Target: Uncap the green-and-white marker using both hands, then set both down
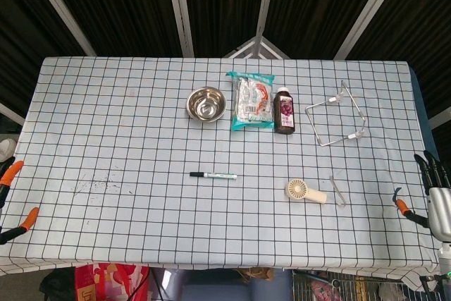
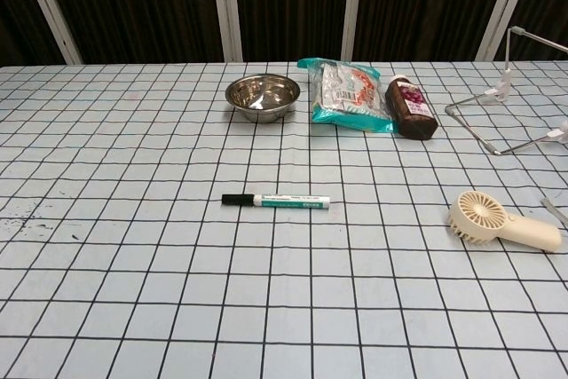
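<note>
Plainly, your right robot hand [image 1: 435, 195] hung off the near right edge of the surface [image 1: 106, 125], fingers spread and holding nothing; your left robot hand was at the left edge, open and empty. The green-and-white marker [image 2: 276, 201] lay capped and flat mid-surface, black cap leftward, well apart from both, presumably for a two-handed reach. Beyond it stood the steel bowl [image 2: 262, 97].
</note>
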Tool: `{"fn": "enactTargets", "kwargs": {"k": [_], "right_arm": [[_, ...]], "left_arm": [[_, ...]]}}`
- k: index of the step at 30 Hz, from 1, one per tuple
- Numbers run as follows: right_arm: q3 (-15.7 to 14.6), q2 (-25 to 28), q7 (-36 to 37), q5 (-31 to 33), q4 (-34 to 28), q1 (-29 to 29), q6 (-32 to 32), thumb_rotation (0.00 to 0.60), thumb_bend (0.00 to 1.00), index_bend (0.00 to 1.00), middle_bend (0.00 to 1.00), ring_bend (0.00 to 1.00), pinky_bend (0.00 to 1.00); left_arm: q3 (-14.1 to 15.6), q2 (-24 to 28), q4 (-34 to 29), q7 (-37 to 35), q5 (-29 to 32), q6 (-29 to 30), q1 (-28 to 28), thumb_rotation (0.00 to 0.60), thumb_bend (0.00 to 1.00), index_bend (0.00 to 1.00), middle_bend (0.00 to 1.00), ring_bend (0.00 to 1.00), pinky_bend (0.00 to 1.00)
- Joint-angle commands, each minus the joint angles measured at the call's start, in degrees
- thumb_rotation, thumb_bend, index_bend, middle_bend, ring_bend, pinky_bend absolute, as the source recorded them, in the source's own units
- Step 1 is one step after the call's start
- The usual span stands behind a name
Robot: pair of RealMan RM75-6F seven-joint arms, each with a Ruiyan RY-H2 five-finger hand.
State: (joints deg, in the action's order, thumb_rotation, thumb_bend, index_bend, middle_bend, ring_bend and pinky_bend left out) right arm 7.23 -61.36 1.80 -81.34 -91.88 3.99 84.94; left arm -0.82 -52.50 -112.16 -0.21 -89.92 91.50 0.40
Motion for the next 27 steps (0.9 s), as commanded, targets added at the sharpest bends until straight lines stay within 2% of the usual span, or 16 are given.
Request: {"fn": "enactTargets", "kwargs": {"k": [1,5,8,14,16,20,27], "right_arm": [[0.6,0.2,-0.8,0.7,-1.3,0.2,0.1,0.600,0.26,0.11,0.01,0.11,0.05],[1.4,0.4,-1.5,1.4,-5.0,1.3,-1.1,0.600,0.26,0.15,0.01,0.11,0.04],[2.7,0.1,-4.0,1.7,-10.3,3.7,-3.0,0.600,0.26,0.19,0.01,0.11,0.04],[4.9,-3.0,-15.9,6.3,-20.2,10.2,-9.6,0.600,0.26,0.24,0.01,0.11,0.04],[6.2,-5.1,-22.1,10.2,-23.2,13.4,-12.1,0.600,0.26,0.24,0.01,0.11,0.04],[9.2,-10.4,-31.4,17.9,-24.9,19.6,-14.5,0.600,0.26,0.26,0.01,0.11,0.04],[12.5,-19.0,-38.6,28.7,-23.1,28.0,-16.2,0.600,0.26,0.27,0.01,0.11,0.04]], "left_arm": [[-0.1,0.2,-0.1,-0.3,-0.2,0.3,0.1,0.600,0.45,0.02,0.00,0.00,0.00],[-0.3,0.5,-0.4,-0.5,-0.3,0.5,0.1,0.600,0.45,0.02,0.00,0.00,0.00],[-0.3,0.5,-0.8,-0.3,-0.5,0.3,-0.1,0.600,0.45,0.02,0.00,0.00,0.00],[-0.5,0.7,-1.4,0.8,0.0,-0.1,-0.3,0.600,0.45,0.02,0.00,0.00,0.00],[-0.8,1.0,-1.7,0.6,0.3,0.0,-0.4,0.600,0.45,0.02,0.00,0.00,0.00],[-0.6,1.2,-0.9,0.1,0.8,-0.3,-0.3,0.600,0.45,0.02,0.00,0.00,0.00],[-0.9,1.0,1.9,-2.6,2.8,-0.6,0.0,0.600,0.45,0.02,0.00,0.00,0.00]]}}
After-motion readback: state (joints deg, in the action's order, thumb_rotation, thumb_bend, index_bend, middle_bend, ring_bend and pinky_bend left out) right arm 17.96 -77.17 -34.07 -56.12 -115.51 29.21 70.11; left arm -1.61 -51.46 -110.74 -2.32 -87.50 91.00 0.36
